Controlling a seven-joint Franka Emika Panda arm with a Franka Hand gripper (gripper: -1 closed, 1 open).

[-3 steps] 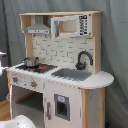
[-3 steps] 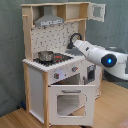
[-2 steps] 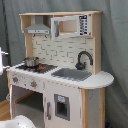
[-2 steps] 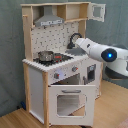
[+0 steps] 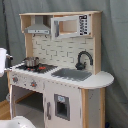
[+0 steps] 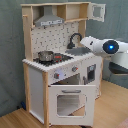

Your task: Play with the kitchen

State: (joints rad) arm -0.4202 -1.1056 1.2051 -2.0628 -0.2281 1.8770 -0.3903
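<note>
The kitchen (image 5: 65, 75) is a tall white and light-wood toy with a grey range hood (image 5: 37, 30), a black faucet (image 5: 84, 59) over a grey sink (image 5: 72, 75), and a small pot (image 5: 31, 62) on the stove. Its windowed oven door (image 6: 70, 102) hangs open sideways in the second exterior view. My white arm (image 6: 102, 46) with a blue light reaches in from the second exterior view's right, level with the sink (image 6: 79, 50). A white part of the arm (image 5: 3, 61) shows at the first exterior view's left edge. The gripper's tip is not clear.
Grey curtains hang behind the kitchen, which stands on a wooden floor (image 6: 20, 119). A microwave-like cabinet (image 5: 70, 26) sits at the top right. Knobs (image 5: 22, 81) line the front under the stove. A white rounded shape (image 5: 17, 122) lies at the first exterior view's bottom left.
In the second exterior view my arm has shifted slightly right. The kitchen, the pot and the open oven door have not moved.
</note>
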